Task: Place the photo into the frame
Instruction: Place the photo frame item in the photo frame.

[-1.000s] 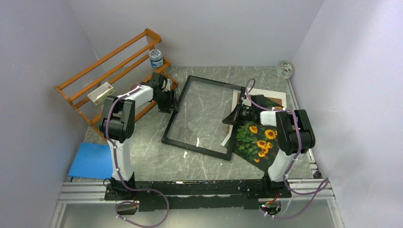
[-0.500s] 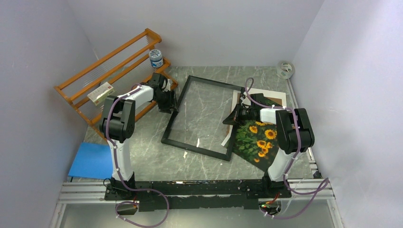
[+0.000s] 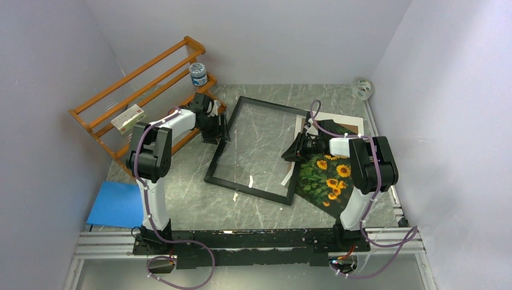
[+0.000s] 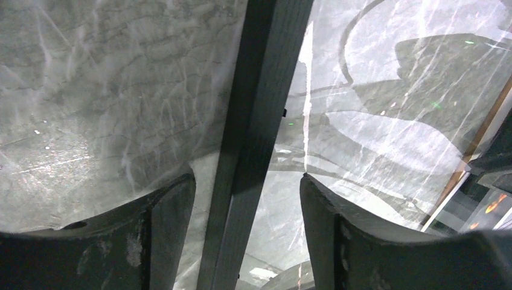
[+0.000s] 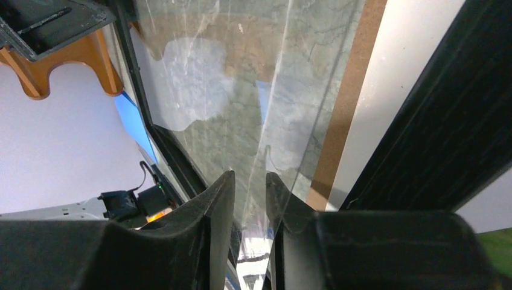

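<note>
The black frame (image 3: 217, 154) lies tilted in the middle of the table, with a clear pane in it. The sunflower photo (image 3: 329, 178) lies face up at the right, its left edge under the frame's right bar. My left gripper (image 3: 218, 130) is open and straddles the frame's left bar (image 4: 253, 121) without gripping it; the fingers (image 4: 166, 229) stand apart on either side. My right gripper (image 3: 294, 151) is at the frame's right edge. In the right wrist view it (image 5: 249, 181) is slightly open over the clear pane (image 5: 265, 90), beside the black bar (image 5: 447, 133).
An orange wooden rack (image 3: 139, 90) with a white card (image 3: 128, 118) stands at the back left, a blue-lidded jar (image 3: 198, 74) behind it. A tape roll (image 3: 363, 88) lies at the back right. A blue sheet (image 3: 115, 204) lies near left. A brown backing board (image 3: 347, 119) lies behind the photo.
The frame has slid a little to the left, and my right gripper has moved left with its right edge. The left gripper has stayed at the left bar.
</note>
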Controlling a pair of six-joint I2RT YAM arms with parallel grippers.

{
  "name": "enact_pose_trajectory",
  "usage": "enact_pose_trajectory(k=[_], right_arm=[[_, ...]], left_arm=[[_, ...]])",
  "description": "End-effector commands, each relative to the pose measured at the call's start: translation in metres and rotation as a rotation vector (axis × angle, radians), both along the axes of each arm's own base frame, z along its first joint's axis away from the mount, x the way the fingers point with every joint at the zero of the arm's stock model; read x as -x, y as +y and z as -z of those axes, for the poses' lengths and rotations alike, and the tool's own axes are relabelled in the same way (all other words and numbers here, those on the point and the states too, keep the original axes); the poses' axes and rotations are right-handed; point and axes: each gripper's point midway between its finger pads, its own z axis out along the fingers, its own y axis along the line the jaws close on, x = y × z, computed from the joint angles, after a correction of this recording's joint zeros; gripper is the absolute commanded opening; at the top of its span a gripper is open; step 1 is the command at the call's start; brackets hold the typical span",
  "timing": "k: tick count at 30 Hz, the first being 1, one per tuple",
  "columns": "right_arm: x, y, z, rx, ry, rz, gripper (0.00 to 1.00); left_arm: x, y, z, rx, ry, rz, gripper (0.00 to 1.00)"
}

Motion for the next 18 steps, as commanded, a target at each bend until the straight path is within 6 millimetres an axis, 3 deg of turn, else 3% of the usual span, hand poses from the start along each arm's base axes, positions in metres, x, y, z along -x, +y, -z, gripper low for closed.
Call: enact_pose_trajectory(k=[1,11,16,18], right_arm=[[-0.007,0.003,-0.011,-0.011,-0.050,-0.010,0.31],[-0.013,0.001,-0.012,0.001,-0.084,0.016,0.40],[-0.011,0.000,-0.008,0.018,-0.082,0.012,0.40],[-0.009,-0.001,-0.005,0.027,-0.080,0.011,0.40]], left_arm=[[0.008,0.004,0.014,-0.046,-0.005,0.024,0.74],[-0.044,-0.021,-0.025,-0.067,-0.189,0.025,0.85],[-0.080,-0.032,-0.027,-0.186,-0.273,-0.003,0.86],[-0.097,-0.028,-0.024,-0.275,-0.312,-0.037,0.85]])
